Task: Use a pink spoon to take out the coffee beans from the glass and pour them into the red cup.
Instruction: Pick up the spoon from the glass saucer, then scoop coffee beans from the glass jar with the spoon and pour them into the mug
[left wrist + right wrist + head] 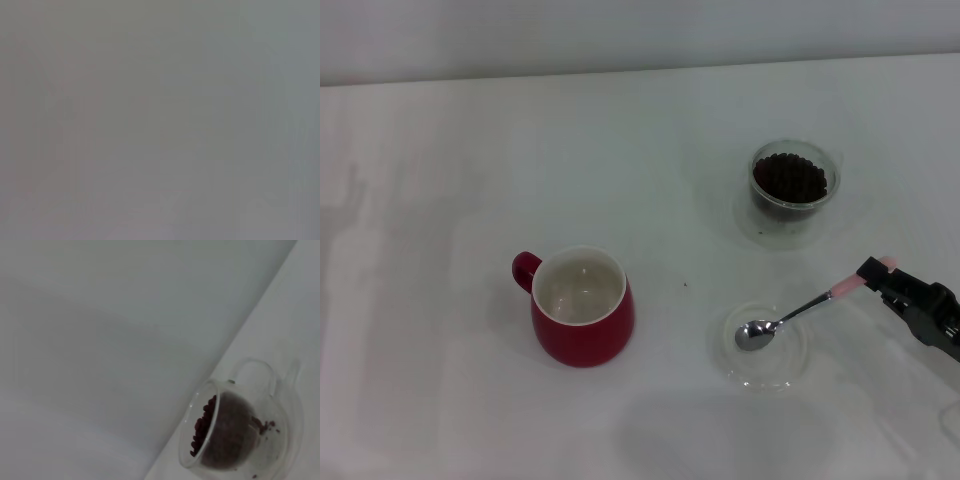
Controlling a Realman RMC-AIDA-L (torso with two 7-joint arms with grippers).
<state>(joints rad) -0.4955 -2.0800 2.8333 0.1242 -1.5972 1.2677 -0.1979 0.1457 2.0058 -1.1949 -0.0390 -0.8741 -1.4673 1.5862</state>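
The red cup (582,307) stands left of centre on the white table, its cream inside bare and its handle pointing left. The glass (792,185) with the coffee beans (789,179) stands at the back right; it also shows in the right wrist view (235,430), where the beans (202,430) lie against its wall. My right gripper (878,275) is shut on the pale pink handle end of the pink spoon (800,313). The spoon's silver bowl rests in a flat clear dish. The left gripper is out of view.
The flat shallow clear round dish (763,362) lies at the front right, under the spoon's bowl. A tiny dark speck (685,284) lies between the cup and the dish. The left wrist view shows only grey blur.
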